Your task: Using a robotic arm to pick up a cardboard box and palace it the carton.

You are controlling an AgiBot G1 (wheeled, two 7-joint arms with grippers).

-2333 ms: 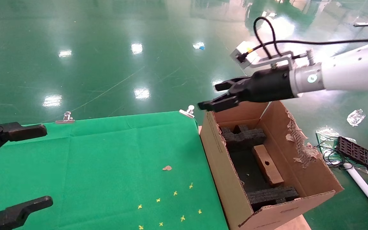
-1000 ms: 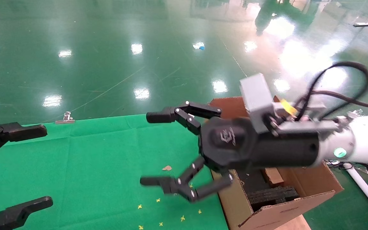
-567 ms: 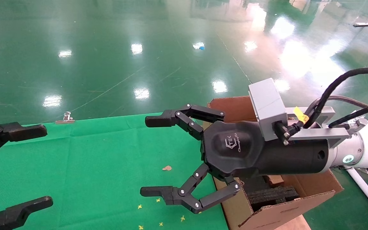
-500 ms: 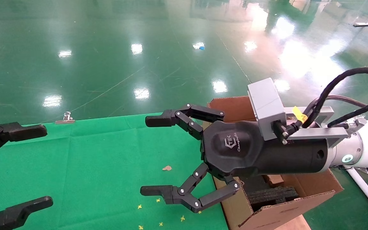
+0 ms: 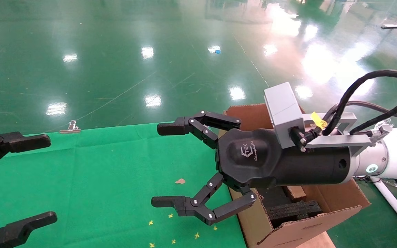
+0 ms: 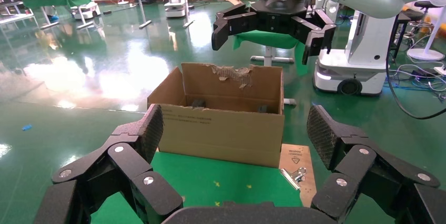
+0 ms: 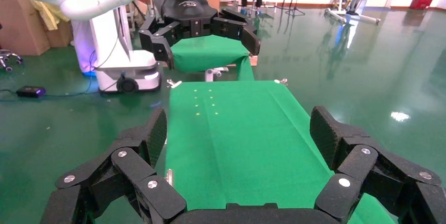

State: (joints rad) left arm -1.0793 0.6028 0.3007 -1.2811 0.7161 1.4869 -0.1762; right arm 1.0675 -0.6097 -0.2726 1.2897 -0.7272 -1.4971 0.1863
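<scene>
1. The right gripper (image 5: 171,165) on the white robotic arm (image 5: 391,162) hangs above the counter (image 5: 98,179), its jaws spread wide and holding nothing, pointing left, away from the carton (image 5: 298,230).
2. The cardboard box (image 5: 295,193) sits inside the carton, behind and below the gripper body; only a small brown corner shows past the black housing (its long axis cannot be read from here).
3. The box therefore lies to the right of the jaws, down in the carton. The right arm is far nearer to it than the left gripper (image 5: 16,179), which is parked at the left edge with jaws also spread.
4. The carton is corrugated brown board with a ragged torn flap (image 6: 234,71) and black foam blocks (image 5: 291,210) inside; the counter wears smooth green cloth.
5. The placing looks done.
</scene>
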